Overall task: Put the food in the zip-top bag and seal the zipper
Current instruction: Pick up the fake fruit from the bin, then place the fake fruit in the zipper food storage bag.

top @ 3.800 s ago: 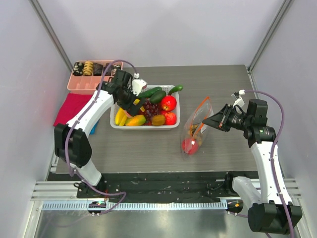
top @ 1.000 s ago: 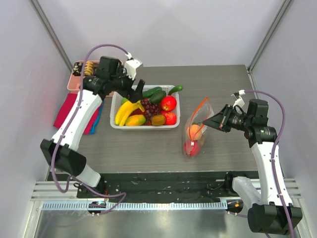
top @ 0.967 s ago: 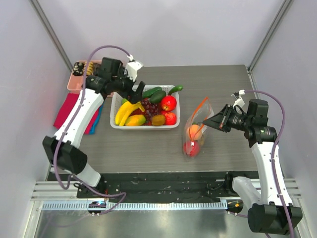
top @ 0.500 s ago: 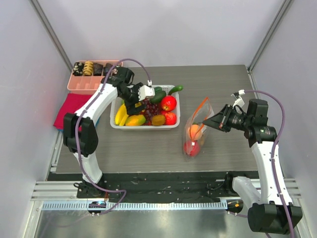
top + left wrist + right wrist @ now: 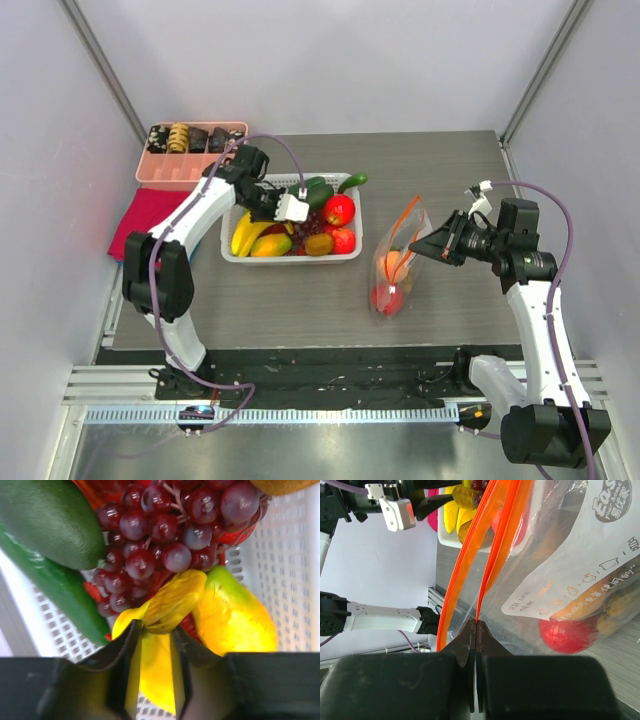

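Note:
The white basket holds the food: yellow bananas, dark grapes and red round fruit. My left gripper reaches down into it. In the left wrist view, my left gripper has its jaws pressed on both sides of a banana, next to grapes. The clear zip-top bag stands open at the right, with a peach and a red fruit inside. My right gripper is shut on one lip of the orange zipper and holds the mouth up.
A pink divided tray with small rolls sits at the back left, a red cloth in front of it. Green vegetables, a mango and a kiwi also lie in the basket.
My left arm has come down a little further into the basket, and its jaws have closed onto the bananas. The right arm and the bag have not moved.

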Robot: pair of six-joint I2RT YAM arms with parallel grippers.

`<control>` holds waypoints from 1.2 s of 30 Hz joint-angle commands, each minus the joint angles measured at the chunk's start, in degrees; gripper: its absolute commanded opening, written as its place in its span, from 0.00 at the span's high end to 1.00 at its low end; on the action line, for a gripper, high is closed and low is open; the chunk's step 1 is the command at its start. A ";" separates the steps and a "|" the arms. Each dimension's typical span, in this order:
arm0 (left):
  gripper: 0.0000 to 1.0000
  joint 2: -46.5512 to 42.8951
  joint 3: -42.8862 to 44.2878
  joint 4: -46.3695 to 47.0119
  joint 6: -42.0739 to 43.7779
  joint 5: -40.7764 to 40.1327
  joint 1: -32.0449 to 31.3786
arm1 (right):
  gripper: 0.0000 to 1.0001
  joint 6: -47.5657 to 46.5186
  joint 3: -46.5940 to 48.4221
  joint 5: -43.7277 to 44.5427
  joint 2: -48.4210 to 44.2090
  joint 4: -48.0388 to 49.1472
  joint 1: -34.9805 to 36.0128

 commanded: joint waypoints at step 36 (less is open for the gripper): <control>1.00 -5.39 22.09 50.64 -87.47 8.75 -25.46 | 0.99 -5.05 8.12 0.22 2.40 -2.60 0.55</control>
